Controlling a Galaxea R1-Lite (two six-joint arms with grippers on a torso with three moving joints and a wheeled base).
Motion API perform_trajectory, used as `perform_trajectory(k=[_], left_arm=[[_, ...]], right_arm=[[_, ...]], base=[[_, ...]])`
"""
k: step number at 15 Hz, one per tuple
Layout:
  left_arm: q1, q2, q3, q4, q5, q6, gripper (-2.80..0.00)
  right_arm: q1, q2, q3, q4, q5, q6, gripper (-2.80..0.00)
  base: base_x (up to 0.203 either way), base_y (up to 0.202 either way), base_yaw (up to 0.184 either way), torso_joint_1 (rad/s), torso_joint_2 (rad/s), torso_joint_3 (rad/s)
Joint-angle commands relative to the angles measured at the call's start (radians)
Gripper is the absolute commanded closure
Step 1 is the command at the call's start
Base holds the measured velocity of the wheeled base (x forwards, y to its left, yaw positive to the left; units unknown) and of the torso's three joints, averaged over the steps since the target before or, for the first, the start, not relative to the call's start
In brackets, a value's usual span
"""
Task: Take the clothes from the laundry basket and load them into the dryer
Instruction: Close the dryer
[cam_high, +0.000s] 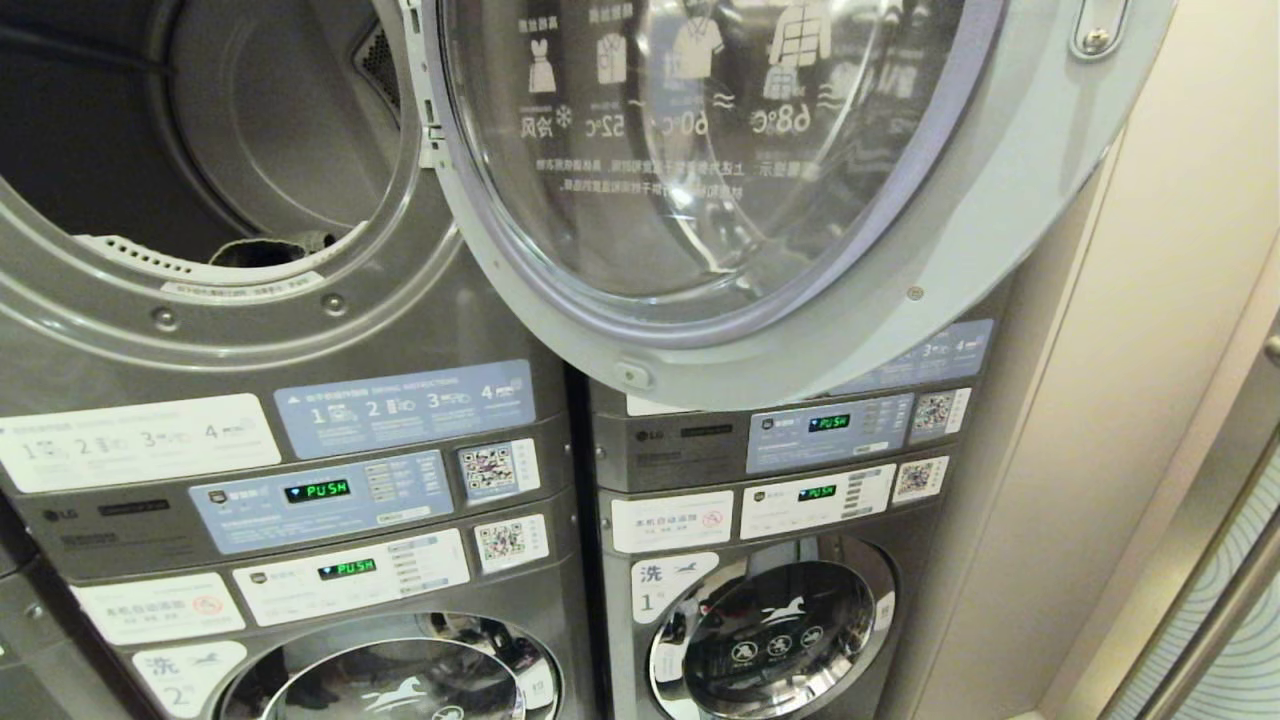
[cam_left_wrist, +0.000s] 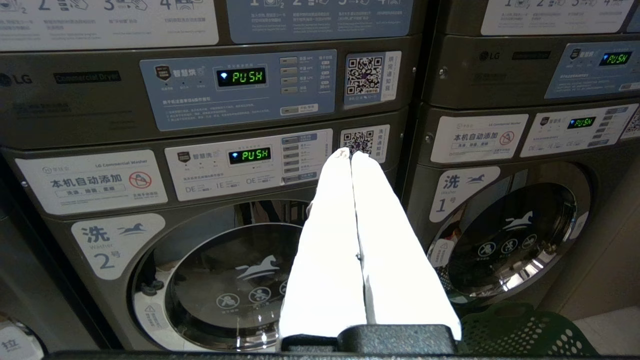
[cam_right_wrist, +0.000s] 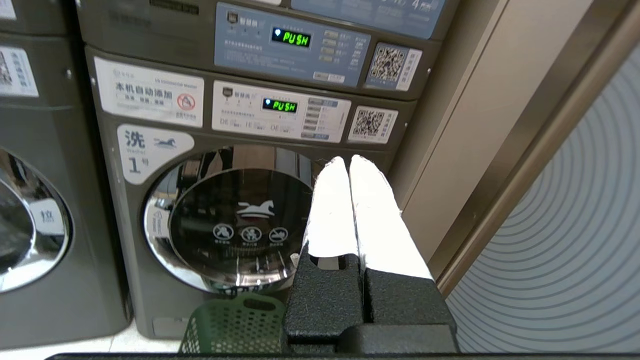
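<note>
Two stacked machine columns stand side by side. On the left column the upper dryer (cam_high: 230, 180) gapes open, a dark bit of cloth (cam_high: 270, 250) lying at the front lip of its drum, and its round door (cam_high: 760, 190) hangs swung out across the right column. Left gripper (cam_left_wrist: 351, 154) hovers before washer 2 (cam_left_wrist: 225, 280), white fingers pressed together, empty. Right gripper (cam_right_wrist: 348, 161) hovers before washer 1 (cam_right_wrist: 235, 225), likewise pinched closed on nothing. Green laundry basket (cam_right_wrist: 235, 325) sits on the floor below washer 1.
</note>
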Motion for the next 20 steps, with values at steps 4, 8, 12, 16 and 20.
perform_trajectory(k=[4, 8, 12, 16, 20], left_arm=[[0.000, 0.000, -0.001, 0.000, 0.000, -0.001, 0.00], [0.000, 0.000, 0.000, 0.000, 0.001, -0.001, 0.00], [0.000, 0.000, -0.001, 0.000, 0.000, -0.001, 0.00], [0.000, 0.000, 0.000, 0.000, 0.001, -0.003, 0.00], [0.000, 0.000, 0.000, 0.000, 0.001, -0.003, 0.00]], right_arm=[[-0.002, 0.154, -0.259, 0.000, -0.030, 0.043, 0.00], [-0.002, 0.715, -0.630, -0.125, -0.084, 0.153, 0.00], [0.001, 1.130, -0.779, -0.444, -0.113, 0.253, 0.00], [0.018, 1.248, -0.822, -0.609, 0.138, 0.336, 0.00], [0.028, 1.254, -0.802, -0.635, 0.342, 0.356, 0.00]], base=[[0.000, 0.000, 0.000, 0.001, 0.00, 0.088], [0.000, 0.000, 0.000, 0.000, 0.00, 0.000], [0.000, 0.000, 0.000, 0.000, 0.00, 0.000], [0.000, 0.000, 0.000, 0.000, 0.00, 0.000], [0.000, 0.000, 0.000, 0.000, 0.00, 0.000]])
